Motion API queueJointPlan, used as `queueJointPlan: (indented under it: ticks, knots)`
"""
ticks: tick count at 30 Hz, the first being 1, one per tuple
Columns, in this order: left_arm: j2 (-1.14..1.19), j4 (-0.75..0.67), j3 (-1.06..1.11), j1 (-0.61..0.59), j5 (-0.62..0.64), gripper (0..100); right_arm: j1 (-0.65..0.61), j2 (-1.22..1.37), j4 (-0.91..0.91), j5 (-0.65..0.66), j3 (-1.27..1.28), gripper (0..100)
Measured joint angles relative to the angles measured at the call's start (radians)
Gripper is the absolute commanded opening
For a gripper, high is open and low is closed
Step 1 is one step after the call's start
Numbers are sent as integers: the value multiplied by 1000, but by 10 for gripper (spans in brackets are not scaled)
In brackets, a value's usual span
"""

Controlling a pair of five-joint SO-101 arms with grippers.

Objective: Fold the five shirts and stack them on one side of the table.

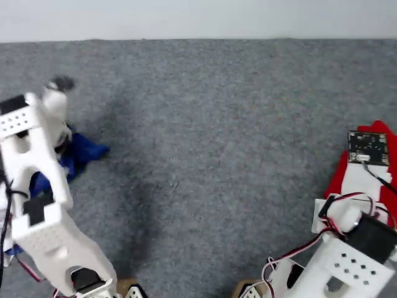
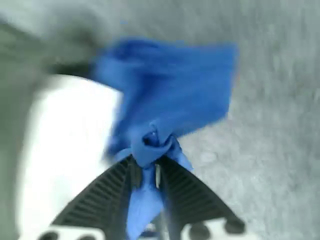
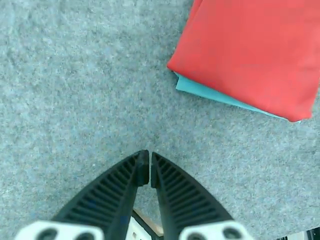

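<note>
The left fingers [image 2: 125, 187] are pinching a bunched fold of the blue shirt [image 2: 170, 95], which is spilling past their tips, well apart from the folded red shirt [image 3: 255, 55]. The right fingers [image 3: 134, 175] are hovering pressed together, empty, above the desk [image 3: 65, 75] near that red shirt.

Left arm [image 1: 38, 205]: is standing at the high view's 8 o'clock, pointing toward 11 o'clock.
Left gripper [image 2: 145, 162]: is pinching the blue shirt [image 2: 170, 90] tight.
Right arm [image 1: 347, 261]: is sitting at 4 o'clock.
Right gripper [image 3: 150, 159]: is pressing its jaws together.
</note>
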Motion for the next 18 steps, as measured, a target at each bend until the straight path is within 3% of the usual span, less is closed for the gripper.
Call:
queueJointPlan:
  ticks: [10,18]
  knots:
    - [-170,-6,-427,104,307,13,0,-2,0,0,0,10]
    - [-173,-6,-819,338,436,13,0,-3,2,0,17,10]
